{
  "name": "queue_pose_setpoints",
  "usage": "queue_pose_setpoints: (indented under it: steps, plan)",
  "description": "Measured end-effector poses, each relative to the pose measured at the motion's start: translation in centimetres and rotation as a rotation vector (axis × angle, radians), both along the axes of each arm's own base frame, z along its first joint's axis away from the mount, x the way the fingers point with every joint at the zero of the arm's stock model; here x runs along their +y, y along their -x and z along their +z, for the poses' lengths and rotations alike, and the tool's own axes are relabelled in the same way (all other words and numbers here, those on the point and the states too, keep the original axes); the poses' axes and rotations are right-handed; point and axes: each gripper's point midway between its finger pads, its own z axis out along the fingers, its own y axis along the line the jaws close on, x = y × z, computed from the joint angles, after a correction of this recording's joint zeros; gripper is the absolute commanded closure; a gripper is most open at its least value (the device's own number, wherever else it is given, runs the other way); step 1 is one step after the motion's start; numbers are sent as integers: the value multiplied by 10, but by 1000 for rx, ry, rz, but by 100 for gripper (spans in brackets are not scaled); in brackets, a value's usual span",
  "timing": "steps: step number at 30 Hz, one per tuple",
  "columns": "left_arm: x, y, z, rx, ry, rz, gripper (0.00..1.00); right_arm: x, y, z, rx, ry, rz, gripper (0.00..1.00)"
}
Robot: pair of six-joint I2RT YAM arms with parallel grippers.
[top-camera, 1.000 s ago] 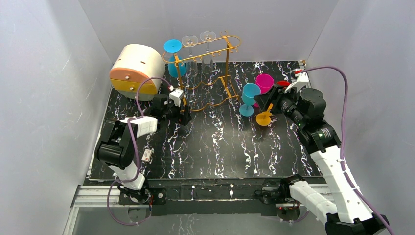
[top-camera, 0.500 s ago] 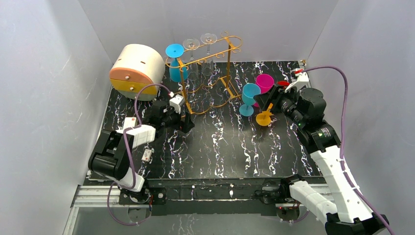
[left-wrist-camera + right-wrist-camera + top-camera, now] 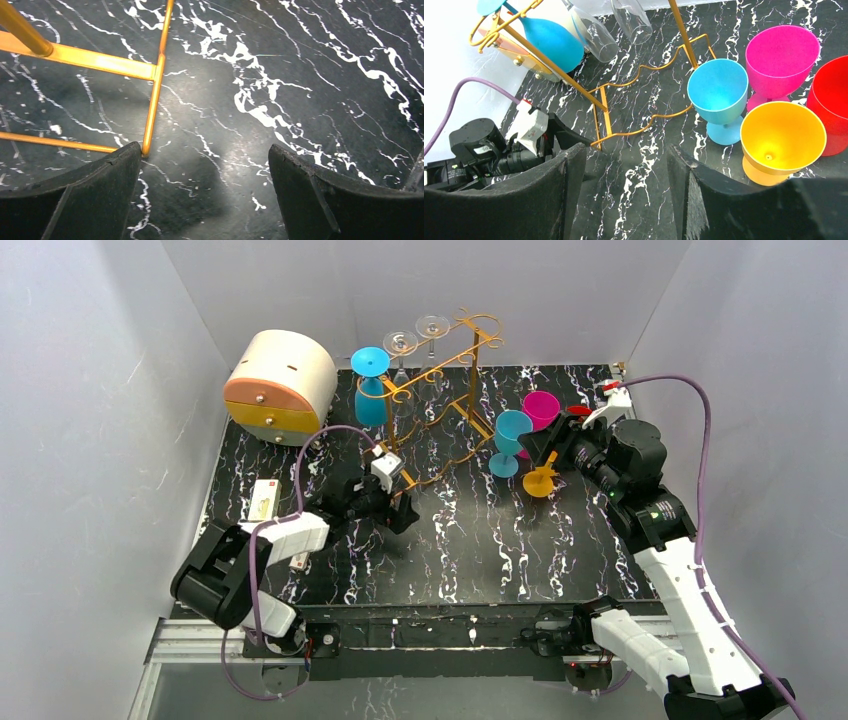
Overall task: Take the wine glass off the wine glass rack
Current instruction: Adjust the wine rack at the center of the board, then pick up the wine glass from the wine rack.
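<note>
Top external view: the wine glass rack (image 3: pixel 472 380) stands with the round drawer box (image 3: pixel 283 375) to its left. The left gripper (image 3: pixel 205 165) gapes wide and empty at the rack's near foot. The right gripper (image 3: pixel 624 165) is partly open and holds nothing, hovering by four coloured cups (image 3: pixel 719 90) just right of the rack. Hanging upside down from the rack's top rails are a blue wine glass (image 3: pixel 371 390) at the left end and two clear glasses (image 3: pixel 400 344) beside it.
</note>
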Motion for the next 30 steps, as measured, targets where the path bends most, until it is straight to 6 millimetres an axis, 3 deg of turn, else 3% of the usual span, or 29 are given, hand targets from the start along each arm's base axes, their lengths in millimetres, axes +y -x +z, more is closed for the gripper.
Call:
queue_pose_setpoints:
  steps: [8, 11, 16, 21, 26, 30]
  plan:
    - [-25, 22, 5, -7, 23, -46, 6, 1, 0, 0, 7, -11, -1, 31]
    - [-23, 27, 6, -8, 28, -27, 2, 1, 0, 0, 10, -16, -1, 31]
    - [-4, 31, 26, -67, 37, 60, 2, 2, 0, -1, 16, -19, -1, 30]
    - [20, 24, 68, -176, 62, 197, 2, 3, -1, -3, 24, -20, 2, 29]
    - [53, 19, 93, -202, 36, 376, 2, 3, -3, -4, 29, -21, 1, 25]
    - [79, 8, 134, -220, 11, 533, 2, 3, -3, -4, 29, -21, 0, 22]
